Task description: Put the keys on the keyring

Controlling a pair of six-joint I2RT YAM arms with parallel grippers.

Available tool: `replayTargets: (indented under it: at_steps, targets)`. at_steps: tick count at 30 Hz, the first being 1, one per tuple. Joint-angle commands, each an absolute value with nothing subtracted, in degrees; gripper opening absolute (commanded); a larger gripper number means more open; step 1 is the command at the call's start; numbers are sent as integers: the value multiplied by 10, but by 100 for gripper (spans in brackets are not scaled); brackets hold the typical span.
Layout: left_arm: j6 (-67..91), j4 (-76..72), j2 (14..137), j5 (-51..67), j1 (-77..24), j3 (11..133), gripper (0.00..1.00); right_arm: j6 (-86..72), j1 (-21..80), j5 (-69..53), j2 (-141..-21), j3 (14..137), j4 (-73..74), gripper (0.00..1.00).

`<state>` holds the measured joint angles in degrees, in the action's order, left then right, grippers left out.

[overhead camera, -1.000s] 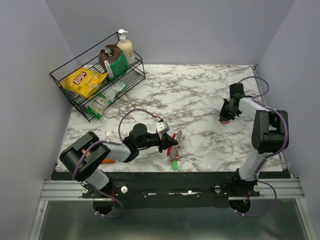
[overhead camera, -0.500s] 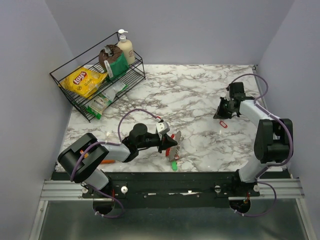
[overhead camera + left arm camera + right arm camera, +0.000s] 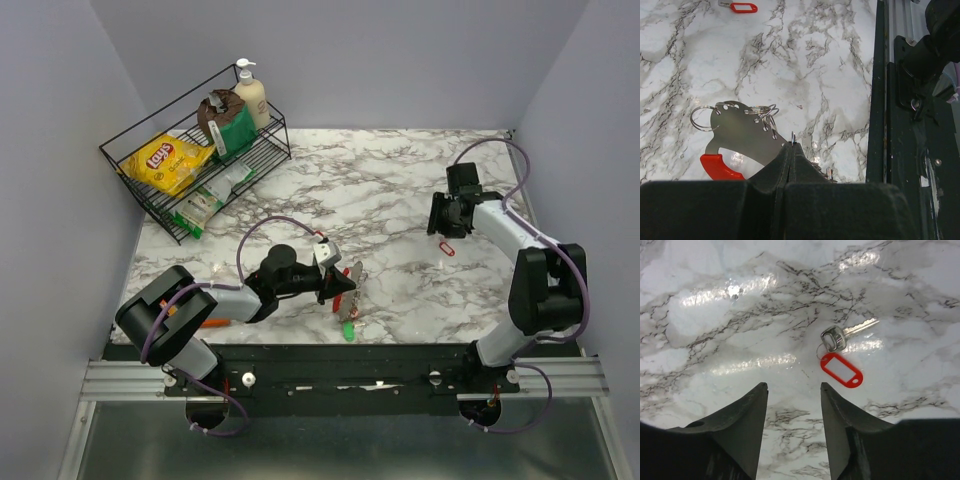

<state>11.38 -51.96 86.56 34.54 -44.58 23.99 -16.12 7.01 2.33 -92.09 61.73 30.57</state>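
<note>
Use the black wire rack point(image 3: 268, 150) at the table's far left corner as your reference. On its upper tier you have a yellow crisp bag point(image 3: 165, 160), a brown and green pouch point(image 3: 226, 122) and a cream pump bottle point(image 3: 250, 95) standing upright at the right end. Green and white packets point(image 3: 210, 195) lie on the lower tier.

The keyring point(image 3: 740, 132), a flat silvery metal plate with a red curved loop and small wire rings threaded through its holes, is well away from the rack, to its right and close to the table's near edge. Your left gripper point(image 3: 791, 150) has its jaws pressed together on the plate's edge.

A small key with a green plastic head point(image 3: 347, 327) hangs from the keyring above the marble, by the near edge.

Farther right of the rack, well apart from it, a silvery key with a red tag point(image 3: 841, 370) lies flat on the marble. Your right gripper point(image 3: 792, 386) hovers over that spot with its jaws parted and nothing between them. The tagged key lies just past its fingertips, not touching them.
</note>
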Motion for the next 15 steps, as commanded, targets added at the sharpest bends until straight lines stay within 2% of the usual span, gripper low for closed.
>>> replayTargets:
  at_steps: [1,5,15]
  targets:
    - [109,-526,857,345,-445,256,0,-142,69,92,-964,658,334,56]
    - [103,-514,846,345,-445,256,0,-147,69,107,-1005,671,341,56]
    - [95,-496,837,345,-446,257,0,-148,69,125,-1020,676,330,48]
